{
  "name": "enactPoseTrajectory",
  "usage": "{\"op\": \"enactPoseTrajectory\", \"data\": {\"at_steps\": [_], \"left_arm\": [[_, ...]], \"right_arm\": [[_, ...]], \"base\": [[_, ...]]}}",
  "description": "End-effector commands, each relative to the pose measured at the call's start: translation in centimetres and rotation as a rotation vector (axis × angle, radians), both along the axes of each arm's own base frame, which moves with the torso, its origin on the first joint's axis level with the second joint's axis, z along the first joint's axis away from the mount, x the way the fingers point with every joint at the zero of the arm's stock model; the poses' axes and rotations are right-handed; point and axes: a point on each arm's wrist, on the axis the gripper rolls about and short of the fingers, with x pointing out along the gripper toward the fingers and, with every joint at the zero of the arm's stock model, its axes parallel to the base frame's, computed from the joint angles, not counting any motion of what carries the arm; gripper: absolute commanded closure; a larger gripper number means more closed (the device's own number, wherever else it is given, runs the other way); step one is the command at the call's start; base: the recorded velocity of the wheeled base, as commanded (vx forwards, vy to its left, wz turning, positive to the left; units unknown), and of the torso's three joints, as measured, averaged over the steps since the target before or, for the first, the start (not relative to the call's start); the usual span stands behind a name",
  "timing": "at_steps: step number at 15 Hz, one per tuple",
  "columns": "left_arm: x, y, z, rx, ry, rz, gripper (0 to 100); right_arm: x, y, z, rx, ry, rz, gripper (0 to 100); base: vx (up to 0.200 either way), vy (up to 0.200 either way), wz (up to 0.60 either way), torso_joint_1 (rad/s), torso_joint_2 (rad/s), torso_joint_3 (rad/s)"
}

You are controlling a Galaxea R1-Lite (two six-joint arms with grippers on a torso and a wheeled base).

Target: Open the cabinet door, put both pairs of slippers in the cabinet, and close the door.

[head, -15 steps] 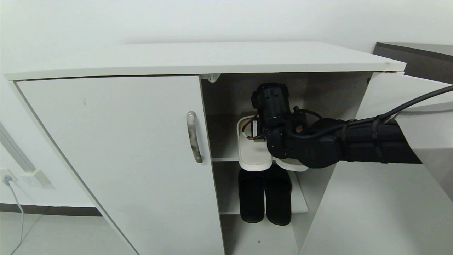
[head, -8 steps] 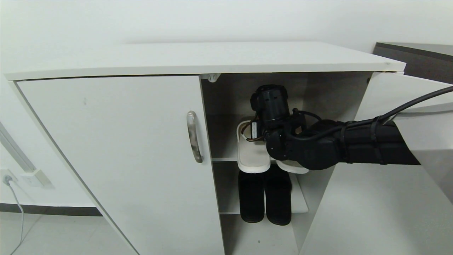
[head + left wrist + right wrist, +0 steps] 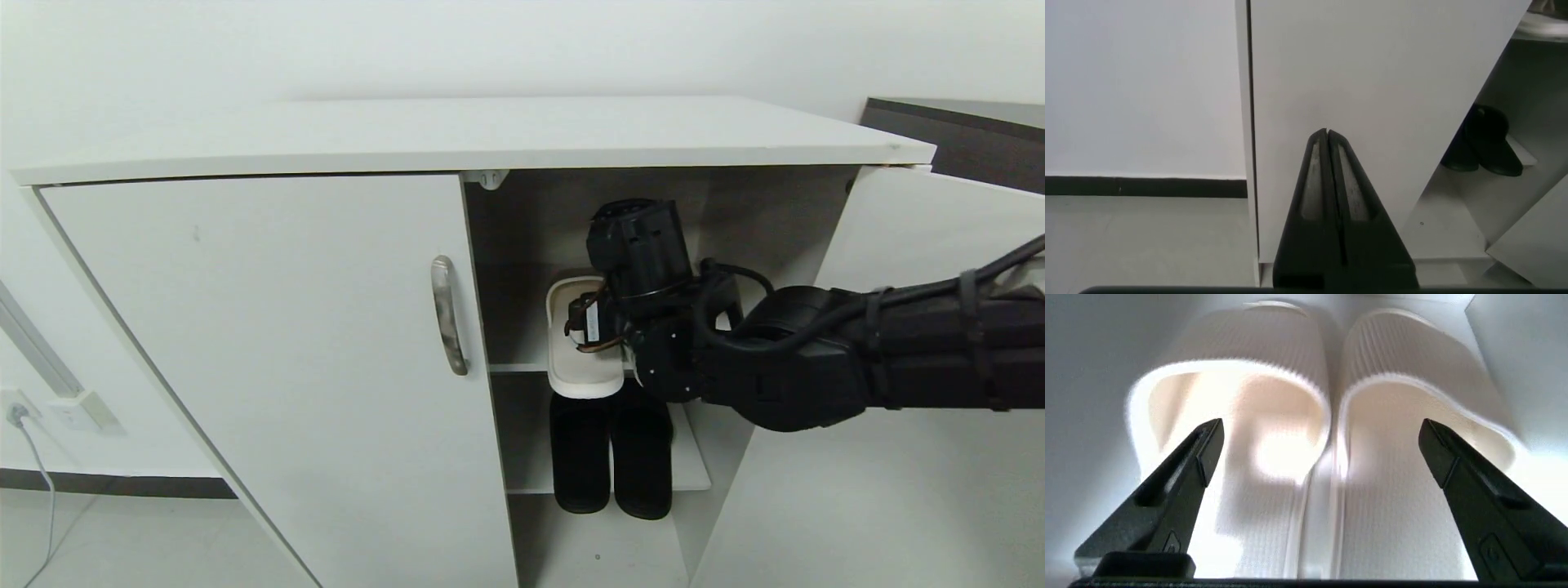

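Right gripper (image 3: 1321,429) is spread wide and empty. We see the white slippers (image 3: 1290,376) just ahead on the upper shelf (image 3: 518,367), black slippers (image 3: 608,457) below them. Right door (image 3: 898,220) open. Left gripper (image 3: 1327,139) is pinched together, empty, facing the left door (image 3: 1372,73).

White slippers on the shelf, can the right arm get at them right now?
Probably yes: the right gripper is open right in front of the white slippers, inside the open cabinet, nothing between.

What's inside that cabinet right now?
White slippers on the upper shelf, black slippers on the shelf below. The right arm covers part of the white pair; the closed left door hides that side's contents.
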Motion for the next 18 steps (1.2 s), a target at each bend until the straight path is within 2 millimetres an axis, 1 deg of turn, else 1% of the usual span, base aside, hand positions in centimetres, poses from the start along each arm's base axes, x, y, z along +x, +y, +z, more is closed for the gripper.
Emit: {"op": "enactPoseTrajectory", "data": {"at_steps": [1, 4, 6, 8, 9, 10, 12, 14, 16, 18], "left_arm": [[0.0, 0.0, 0.0, -0.001, 0.001, 0.0, 100], [0.0, 0.0, 0.0, 0.001, 0.001, 0.0, 100], [0.0, 0.0, 0.0, 0.001, -0.001, 0.0, 100], [0.0, 0.0, 0.0, 0.001, -0.001, 0.0, 100], [0.0, 0.0, 0.0, 0.001, -0.001, 0.0, 100], [0.0, 0.0, 0.0, 0.001, 0.001, 0.0, 100], [0.0, 0.0, 0.0, -0.001, 0.001, 0.0, 100], [0.0, 0.0, 0.0, 0.001, -0.001, 0.0, 100], [0.0, 0.0, 0.0, 0.001, -0.001, 0.0, 100], [0.0, 0.0, 0.0, 0.001, -0.001, 0.0, 100]], "right_arm": [[-3.0, -1.6, 1.8, 0.011, -0.014, 0.03, 0], [-6.7, -3.8, 2.3, 0.012, 0.003, 0.092, 0], [-9.5, -4.9, 2.8, 0.021, 0.005, 0.16, 0], [-11.0, -5.6, 2.8, 0.025, 0.016, 0.213, 0], [-12.2, -6.1, 2.2, 0.044, 0.049, 0.28, 0], [-12.6, -6.3, 1.8, 0.079, 0.081, 0.323, 100], [-12.8, -6.4, 0.7, 0.097, 0.111, 0.341, 100], [-12.9, -6.4, -0.4, 0.105, 0.093, 0.364, 100], [-12.8, -6.3, -0.9, 0.089, 0.059, 0.384, 100], [-12.5, -5.8, -1.6, 0.085, 0.06, 0.383, 100]], "base": [[0.0, 0.0, 0.0, 0.0, 0.0, 0.0], [0.0, 0.0, 0.0, 0.0, 0.0, 0.0], [0.0, 0.0, 0.0, 0.0, 0.0, 0.0], [0.0, 0.0, 0.0, 0.0, 0.0, 0.0], [0.0, 0.0, 0.0, 0.0, 0.0, 0.0], [0.0, 0.0, 0.0, 0.0, 0.0, 0.0], [0.0, 0.0, 0.0, 0.0, 0.0, 0.0], [0.0, 0.0, 0.0, 0.0, 0.0, 0.0], [0.0, 0.0, 0.0, 0.0, 0.0, 0.0], [0.0, 0.0, 0.0, 0.0, 0.0, 0.0]]}}
